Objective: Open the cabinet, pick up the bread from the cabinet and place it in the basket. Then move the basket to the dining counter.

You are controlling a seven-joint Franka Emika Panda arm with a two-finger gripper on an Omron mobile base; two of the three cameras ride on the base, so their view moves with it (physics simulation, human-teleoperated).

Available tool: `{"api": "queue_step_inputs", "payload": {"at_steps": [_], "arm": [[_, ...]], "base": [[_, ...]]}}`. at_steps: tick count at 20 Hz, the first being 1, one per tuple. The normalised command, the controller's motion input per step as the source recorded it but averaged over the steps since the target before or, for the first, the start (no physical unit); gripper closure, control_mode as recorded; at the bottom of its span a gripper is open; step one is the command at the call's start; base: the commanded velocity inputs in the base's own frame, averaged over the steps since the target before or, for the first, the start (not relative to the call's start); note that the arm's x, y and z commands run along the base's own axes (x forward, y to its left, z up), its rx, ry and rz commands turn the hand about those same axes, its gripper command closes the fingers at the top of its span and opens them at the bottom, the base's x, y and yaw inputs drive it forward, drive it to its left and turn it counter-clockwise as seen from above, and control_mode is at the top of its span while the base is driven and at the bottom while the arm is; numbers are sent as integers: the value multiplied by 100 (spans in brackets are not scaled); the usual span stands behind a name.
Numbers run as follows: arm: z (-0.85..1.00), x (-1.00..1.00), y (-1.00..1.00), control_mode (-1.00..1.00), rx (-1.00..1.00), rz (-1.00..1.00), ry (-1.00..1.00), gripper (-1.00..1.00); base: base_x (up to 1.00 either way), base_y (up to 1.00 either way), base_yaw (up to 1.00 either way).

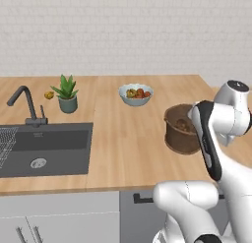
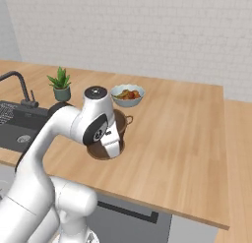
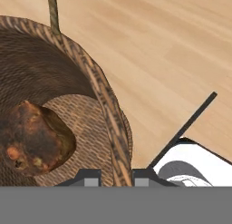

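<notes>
the basket [image 1: 180, 130] is seen held a little above the dining counter [image 1: 128, 138], over the light wood to the right of the dark inset sink [image 1: 47, 148] and in front of the white fruit bowl [image 1: 136, 95], with a potted plant [image 1: 67, 94] farther left by the black tap [image 1: 24, 104]. the bread [image 3: 34, 139] is seen lying inside the basket, on its woven floor against the wall, so the loading step is judged to be done. in the hand view the gripper [image 3: 117, 177] is placed astride the basket's rim [image 3: 102, 96], one fingertip inside the wall and the other outside, with the woven wall pinched narrowly between them; the basket is therefore taken to be gripped by its rim. from the base views the basket's underside appears to be still off the wood, though the arm covers part of it. the cabinet work is judged to be finished, but not the carrying, since the basket is still held above the counter with the sink. what is left, by this reading, is for the basket to be lowered and set down, the rim to be released and the hand to be lifted clear without tipping the basket.
</notes>
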Motion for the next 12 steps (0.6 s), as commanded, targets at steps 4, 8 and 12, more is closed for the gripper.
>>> {"api": "queue_step_inputs", "payload": {"at_steps": [4,8,12], "arm": [[-44,61,-21,-100,0,6,0,100],[-38,46,-20,-100,0,6,0,100],[-45,39,-11,-100,0,2,0,100]], "base": [[0,0,0],[0,0,0],[0,0,0]]}}
